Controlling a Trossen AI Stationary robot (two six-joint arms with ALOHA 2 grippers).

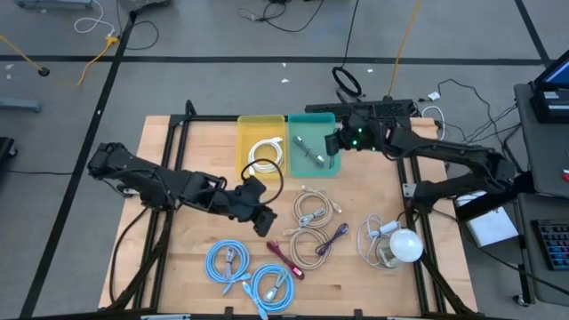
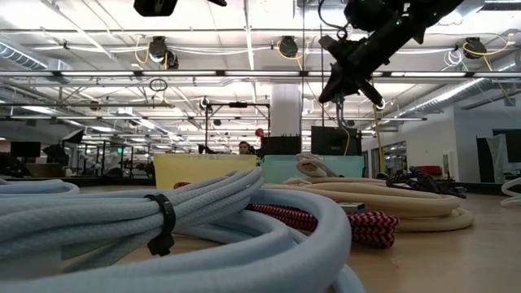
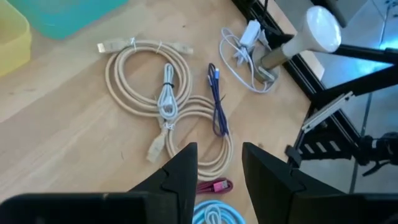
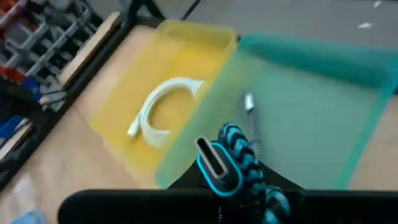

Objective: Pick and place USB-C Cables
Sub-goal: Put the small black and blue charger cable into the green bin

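My right gripper [image 1: 333, 145] hovers over the teal bin [image 1: 313, 124] and is shut on a short teal braided cable [image 4: 239, 158]. A separate grey cable's connector [image 4: 249, 102] shows over the bin floor. A white coil [image 1: 263, 155] lies flat in the yellow bin [image 1: 249, 127]. My left gripper [image 3: 217, 180] is open above the table, just left of the beige coils [image 3: 146, 74]. Two light blue coils [image 1: 229, 262] [image 1: 272, 286] lie near the table's near edge. My right gripper pinches the teal cable between its two fingers close to one connector end [image 4: 213, 163], which sticks out past the fingertips. The rest of the cable [image 1: 308, 149] runs over the teal bin. I cannot tell whether it touches the bin floor.
A clear-white cord with a round white bulb [image 1: 402, 244] lies at the table's right side. Black frame bars [image 1: 169, 160] run along the table's sides. Bare wood [image 1: 191, 151] lies left of the yellow bin. In the low view a light blue coil [image 2: 163, 220] fills the foreground.
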